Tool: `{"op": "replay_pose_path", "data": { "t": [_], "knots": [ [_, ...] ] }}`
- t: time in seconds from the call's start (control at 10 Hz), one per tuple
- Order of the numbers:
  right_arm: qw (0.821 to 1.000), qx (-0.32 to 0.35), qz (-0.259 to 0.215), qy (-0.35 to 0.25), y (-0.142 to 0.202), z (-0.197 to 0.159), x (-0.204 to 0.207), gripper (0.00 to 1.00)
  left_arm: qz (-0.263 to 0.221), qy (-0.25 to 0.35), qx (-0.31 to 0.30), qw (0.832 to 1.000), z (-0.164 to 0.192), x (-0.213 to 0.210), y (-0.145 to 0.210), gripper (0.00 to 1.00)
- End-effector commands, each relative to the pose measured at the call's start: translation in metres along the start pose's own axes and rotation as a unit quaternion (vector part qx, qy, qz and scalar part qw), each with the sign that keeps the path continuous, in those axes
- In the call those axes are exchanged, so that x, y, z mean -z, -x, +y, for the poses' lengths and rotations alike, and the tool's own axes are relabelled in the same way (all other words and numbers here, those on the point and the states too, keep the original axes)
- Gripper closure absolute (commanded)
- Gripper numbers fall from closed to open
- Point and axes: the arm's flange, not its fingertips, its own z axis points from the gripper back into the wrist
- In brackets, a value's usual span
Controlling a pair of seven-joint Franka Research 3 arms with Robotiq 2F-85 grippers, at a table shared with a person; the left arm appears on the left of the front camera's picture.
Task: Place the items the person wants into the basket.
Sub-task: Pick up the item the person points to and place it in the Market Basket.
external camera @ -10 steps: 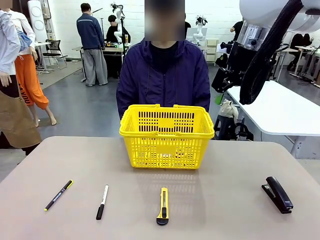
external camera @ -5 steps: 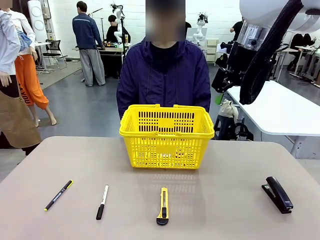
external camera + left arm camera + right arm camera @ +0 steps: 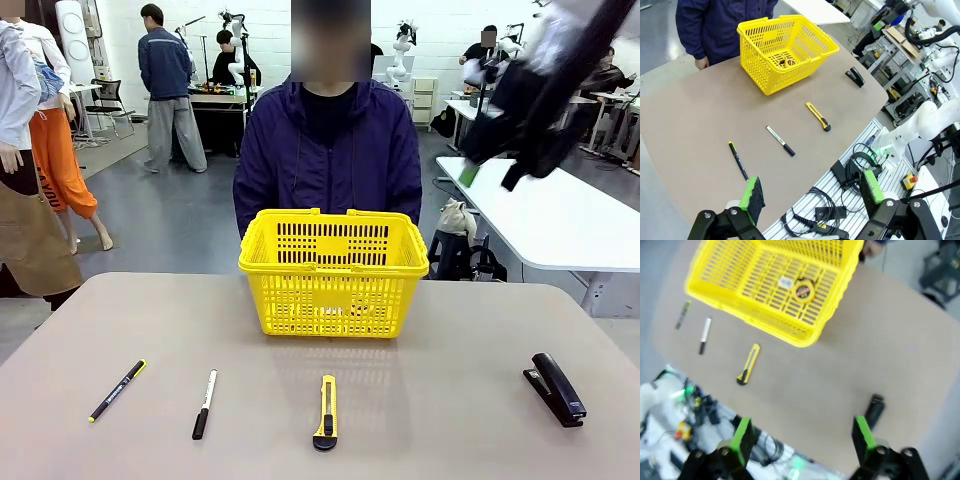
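The yellow basket (image 3: 333, 270) stands at the far middle of the table, in front of the person (image 3: 328, 150). The round yellow-and-black tape measure (image 3: 802, 290) lies on its floor. The black stapler (image 3: 555, 388) lies at the near right, and the slim black pen (image 3: 117, 390) with a yellow end at the near left. My right gripper (image 3: 490, 178) hangs blurred, high at the upper right; in its own view it (image 3: 803, 436) stands open and empty above the table, with the stapler (image 3: 874, 411) below. My left gripper (image 3: 811, 190) is open, high over the near edge, holding nothing.
A white marker (image 3: 205, 403) with a black cap and a yellow-and-black utility knife (image 3: 326, 411) lie between the pen and the stapler along the near side. Cables (image 3: 855, 170) and mounts sit below the table's near edge. Other tables stand behind the person.
My right arm has swung at the upper right and now shows blurred in motion. The things on the table have not moved.
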Motion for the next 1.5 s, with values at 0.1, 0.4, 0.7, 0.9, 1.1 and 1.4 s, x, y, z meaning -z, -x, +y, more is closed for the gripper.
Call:
{"op": "replay_pose_path", "data": {
  "t": [0.1,0.4,0.7,0.9,1.1,1.4],
  "knots": [
    [0.966,-0.181,0.010,-0.184,0.059,-0.088,-0.065,0.00,-0.003,0.006,0.007,1.000,0.001,-0.002,0.000,0.00],
    [0.890,-0.326,-0.034,-0.318,0.099,-0.193,-0.100,0.00,-0.003,0.006,0.007,1.000,0.001,-0.002,0.000,0.00],
    [0.893,-0.279,-0.177,-0.306,0.142,-0.237,-0.066,0.00,-0.003,0.006,0.007,1.000,0.001,-0.002,0.000,0.00],
    [0.908,-0.236,-0.198,-0.285,0.171,-0.228,-0.055,0.00,-0.003,0.006,0.007,1.000,0.001,-0.002,0.000,0.00],
    [0.917,-0.199,-0.220,-0.267,0.194,-0.210,-0.047,0.00,-0.003,0.006,0.007,1.000,0.001,-0.002,0.000,0.00],
    [0.931,-0.157,-0.233,-0.232,0.211,-0.179,-0.033,0.00,-0.003,0.006,0.007,1.000,0.001,-0.002,0.000,0.00]
  ]
}}
